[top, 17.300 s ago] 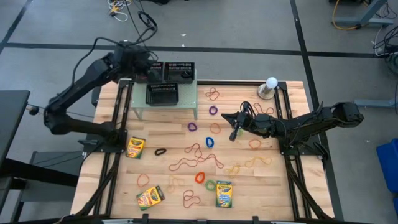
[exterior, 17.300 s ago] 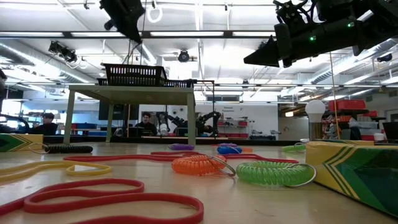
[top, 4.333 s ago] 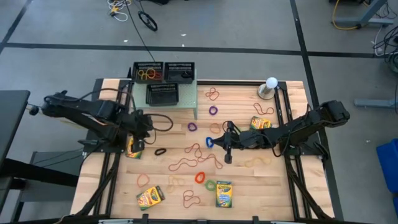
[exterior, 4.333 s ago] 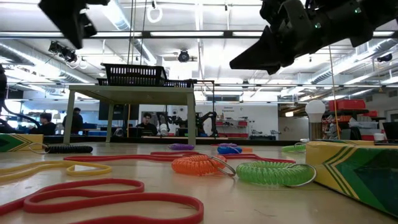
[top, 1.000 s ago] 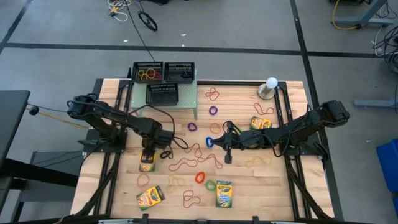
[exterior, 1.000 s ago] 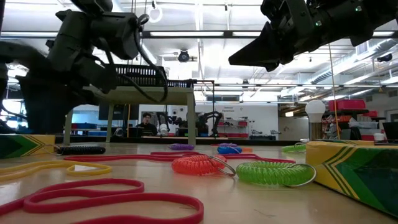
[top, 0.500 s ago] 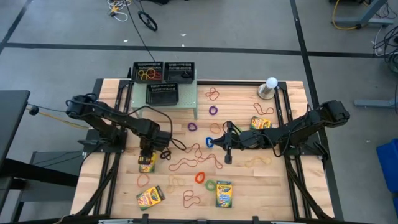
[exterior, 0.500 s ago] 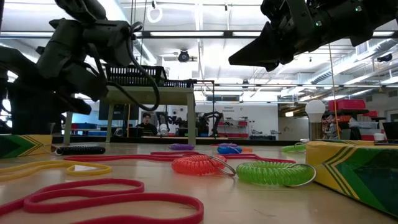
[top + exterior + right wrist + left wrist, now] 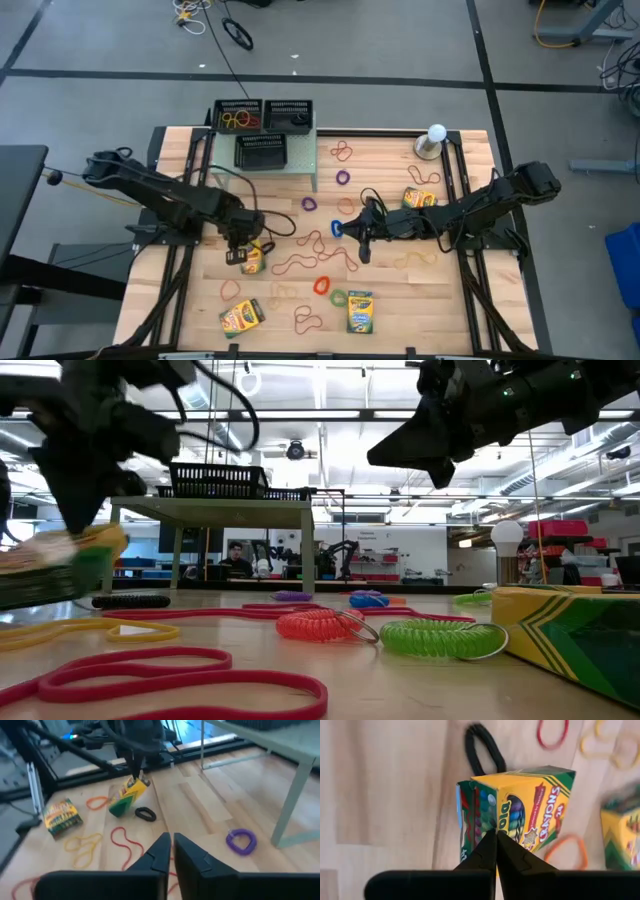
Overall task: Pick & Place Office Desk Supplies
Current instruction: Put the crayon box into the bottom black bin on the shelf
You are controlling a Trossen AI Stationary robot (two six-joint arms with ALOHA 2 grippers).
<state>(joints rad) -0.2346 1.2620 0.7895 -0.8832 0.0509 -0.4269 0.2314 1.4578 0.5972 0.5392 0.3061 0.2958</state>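
My left gripper (image 9: 243, 250) is shut on a yellow-and-green crayon box (image 9: 520, 817) above the table's left part; the low view shows the box (image 9: 60, 565) in the air and tilted. My right gripper (image 9: 362, 240) hovers shut over the table's middle, touching nothing, near a blue band (image 9: 337, 228). Three more crayon boxes lie flat on the table (image 9: 241, 316), (image 9: 359, 311), (image 9: 419, 199). Coloured rubber bands (image 9: 300, 262) are scattered over the wood. Three black mesh trays (image 9: 261, 150) stand on the pale green shelf. My left gripper pinches the crayon box by its upper end (image 9: 137, 781) between the two fingers (image 9: 487, 847), coming from above and pointing down. The box is lifted clear of the table and hangs tilted below the fingers, its lower green end (image 9: 116, 809) pointing toward the table.
A black coiled band (image 9: 258, 243) lies just beside the held box. The shelf (image 9: 300, 165) stands at the far left, and a white ball on a grey stand (image 9: 436, 133) at the far right corner. Bare wood shows along the left edge (image 9: 190, 290).
My left gripper has come down from over the trays and lifted the crayon box: the box lay flat on the table a second ago and now hangs clear and tilted. The right arm has moved across and a little down.
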